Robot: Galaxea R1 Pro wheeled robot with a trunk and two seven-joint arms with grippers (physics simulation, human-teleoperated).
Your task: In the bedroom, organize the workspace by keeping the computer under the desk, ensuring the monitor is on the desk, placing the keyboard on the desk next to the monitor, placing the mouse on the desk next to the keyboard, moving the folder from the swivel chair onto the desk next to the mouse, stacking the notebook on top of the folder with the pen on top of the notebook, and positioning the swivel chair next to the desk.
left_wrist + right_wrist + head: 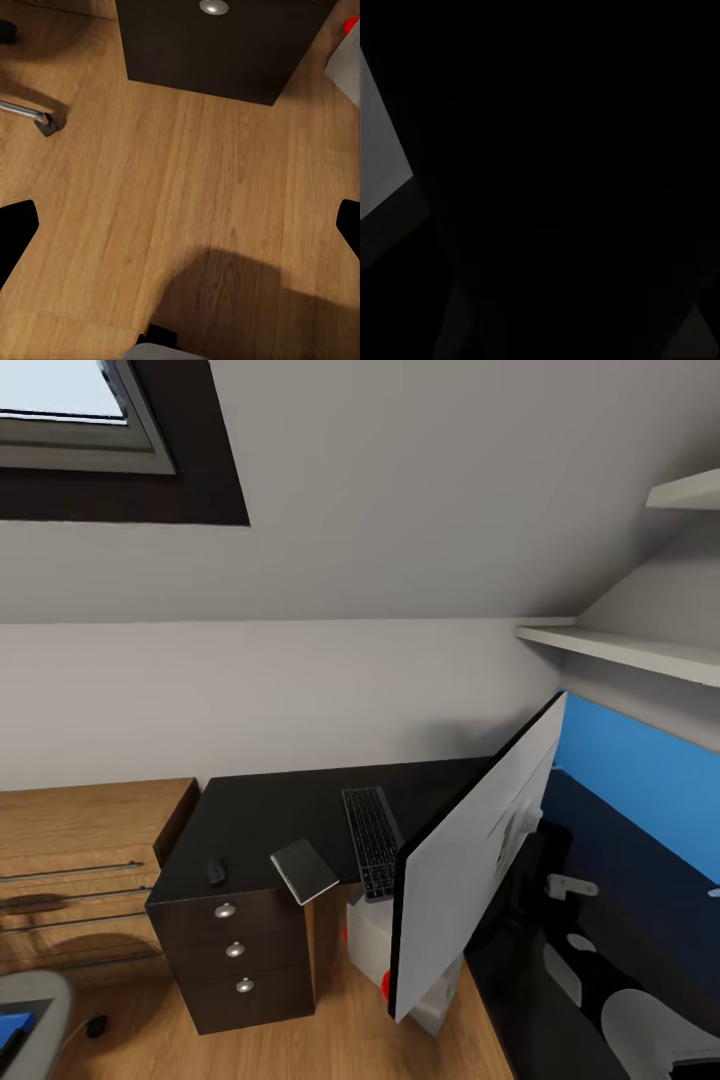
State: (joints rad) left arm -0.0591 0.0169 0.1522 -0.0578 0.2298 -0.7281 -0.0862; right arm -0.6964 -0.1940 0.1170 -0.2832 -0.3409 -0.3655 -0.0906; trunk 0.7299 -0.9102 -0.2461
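Centre frame, the desk (260, 820) carries the keyboard (372, 841), with the notebook (304, 870) overhanging its front edge and the mouse (216, 872) left of that. My left gripper (180, 232) is spread wide over floor; my right I cannot tell.

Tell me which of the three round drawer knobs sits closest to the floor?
The lowest knob, on the bottom drawer of the dark drawer unit; the other two knobs sit above it.

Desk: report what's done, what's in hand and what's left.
Done: keyboard, mouse and notebook lie on the desk, computer beneath. In hand: nothing seen; monitor stands upright, in place. Left: folder lies on the swivel chair; notebook overhangs the edge.
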